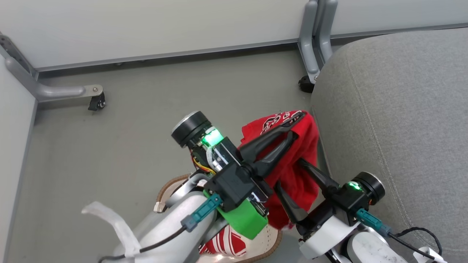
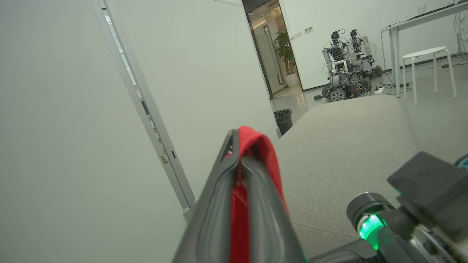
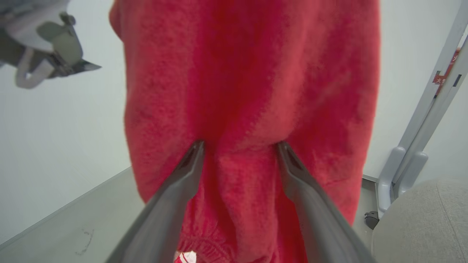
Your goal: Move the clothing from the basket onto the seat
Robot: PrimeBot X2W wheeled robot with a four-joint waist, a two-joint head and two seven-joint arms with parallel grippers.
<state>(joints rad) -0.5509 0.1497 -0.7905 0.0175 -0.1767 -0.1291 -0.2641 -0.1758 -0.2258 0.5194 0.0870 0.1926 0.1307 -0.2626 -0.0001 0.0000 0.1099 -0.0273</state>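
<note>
Grey floor (image 1: 128, 146) runs between white partition panels (image 1: 146, 29) on castored metal feet (image 1: 65, 90). Above it hangs a red basketball jersey (image 1: 301, 171) with white, dark-outlined print near its top edge. It is in the air, lifted out of the basket, just beside the rounded edge of the seat but not lying on it.

The left gripper (image 1: 295, 126) carries it. In the left wrist view its two dark fingers (image 2: 214, 219) are pressed together on a fold of the red cloth, which laps over their tips. The right gripper (image 1: 290, 173) sits lower against the hanging fabric. In the right wrist view its fingers (image 3: 175, 190) are spread wide with the cloth bulging between them, the tips at the fabric but clamping nothing.

Below the arms is the cream-white perforated plastic basket (image 1: 272, 235) with its brown woven-look rim. A second red garment with white stripes (image 1: 226, 245) lies inside it. To the robot's right rises the large light-grey upholstered seat cushion (image 1: 395, 128), and what shows of it carries no clothing.

I judge the job to be at an early stage. One jersey is up and nearly over the cushion but not delivered, and at least one more piece waits in the basket.
</note>
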